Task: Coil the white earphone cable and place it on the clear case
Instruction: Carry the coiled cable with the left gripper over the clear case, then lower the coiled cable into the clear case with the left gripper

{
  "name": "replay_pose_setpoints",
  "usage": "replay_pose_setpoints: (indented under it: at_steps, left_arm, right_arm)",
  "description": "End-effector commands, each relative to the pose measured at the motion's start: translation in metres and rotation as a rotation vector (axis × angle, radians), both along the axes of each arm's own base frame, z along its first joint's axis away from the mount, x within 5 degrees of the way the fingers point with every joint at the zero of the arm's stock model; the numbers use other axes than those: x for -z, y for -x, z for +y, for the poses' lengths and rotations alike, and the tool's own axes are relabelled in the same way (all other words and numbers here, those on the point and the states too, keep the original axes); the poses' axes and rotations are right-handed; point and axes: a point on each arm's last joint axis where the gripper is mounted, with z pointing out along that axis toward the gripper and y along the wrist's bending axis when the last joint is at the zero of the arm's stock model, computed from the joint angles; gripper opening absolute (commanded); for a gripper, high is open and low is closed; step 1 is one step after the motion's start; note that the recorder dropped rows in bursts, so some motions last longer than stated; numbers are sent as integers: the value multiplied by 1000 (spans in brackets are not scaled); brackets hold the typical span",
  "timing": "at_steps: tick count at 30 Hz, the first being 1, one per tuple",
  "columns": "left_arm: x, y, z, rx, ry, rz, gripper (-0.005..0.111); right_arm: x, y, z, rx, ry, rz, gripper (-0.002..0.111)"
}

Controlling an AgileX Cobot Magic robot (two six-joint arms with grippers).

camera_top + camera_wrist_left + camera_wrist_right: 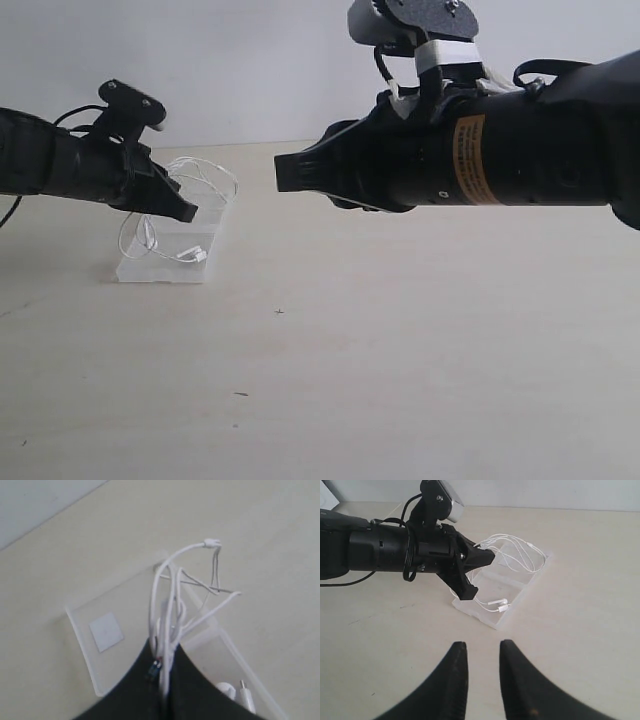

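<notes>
The left gripper [186, 211], pressed shut on the gathered loops of the cable [172, 605], held them just below its tips over the case [160, 268], apparently to stop the coil springing apart, while the right gripper [481, 646] hung well back, mostly shut and empty.

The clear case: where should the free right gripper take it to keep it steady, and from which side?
Probably the short end nearest the right gripper, from above, jaws across the narrow width. The clear case lies flat, so only its walls offer purchase, and the left gripper holds the white earphone cable over the far part.
</notes>
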Motion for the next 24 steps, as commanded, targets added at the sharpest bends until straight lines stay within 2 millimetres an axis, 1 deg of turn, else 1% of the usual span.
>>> replay_pose_setpoints:
  at_steps: [1, 4, 14, 24]
  left_arm:
    - [11, -2, 0, 23, -28, 15, 0]
    - [17, -2, 0, 26, -31, 28, 0]
    - [16, -2, 1, 52, -59, 23, 0]
    - [15, -2, 1, 28, -47, 22, 0]
  right_arm:
    - [2, -1, -2, 8, 12, -2, 23]
    - [2, -1, -2, 8, 12, -2, 23]
    - [2, -1, -2, 8, 12, -2, 23]
    - [2, -1, -2, 8, 11, -1, 23]
